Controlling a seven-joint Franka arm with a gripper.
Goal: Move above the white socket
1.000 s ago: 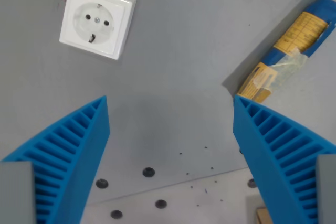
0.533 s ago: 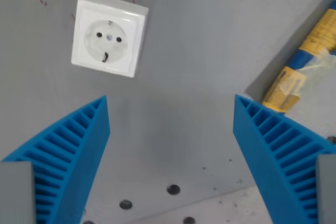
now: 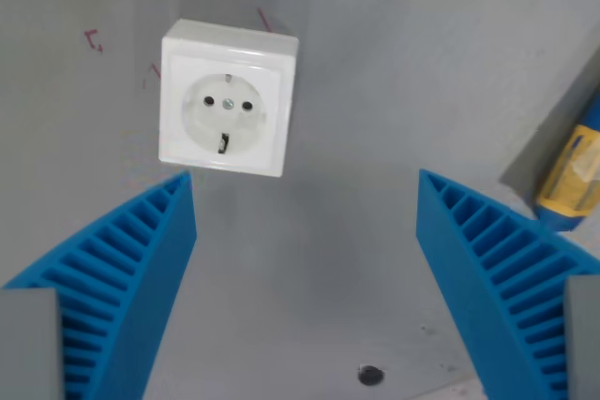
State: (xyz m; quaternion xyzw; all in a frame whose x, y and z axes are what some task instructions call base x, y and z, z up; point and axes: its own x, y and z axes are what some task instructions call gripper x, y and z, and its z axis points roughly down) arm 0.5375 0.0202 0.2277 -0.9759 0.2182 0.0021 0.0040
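Observation:
The white socket (image 3: pixel 227 100) is a square wall outlet lying flat on the grey table, in the upper left of the wrist view. My gripper (image 3: pixel 305 180) is open and empty, with its two blue ribbed fingers (image 3: pixel 122 278) spread wide at the bottom left and bottom right. The socket lies just beyond the left fingertip, left of the midline between the fingers, with its lower edge close to that tip.
A blue and yellow package (image 3: pixel 574 170) sticks in from the wrist view's right edge. Small red pen marks (image 3: pixel 94 40) are on the table beside the socket. A dark hole (image 3: pixel 370 375) shows in the surface at the bottom.
The camera has moved toward the socket: it has shifted down and right in the view and looks larger. The package has slid mostly out at the right. The fingers stayed open.

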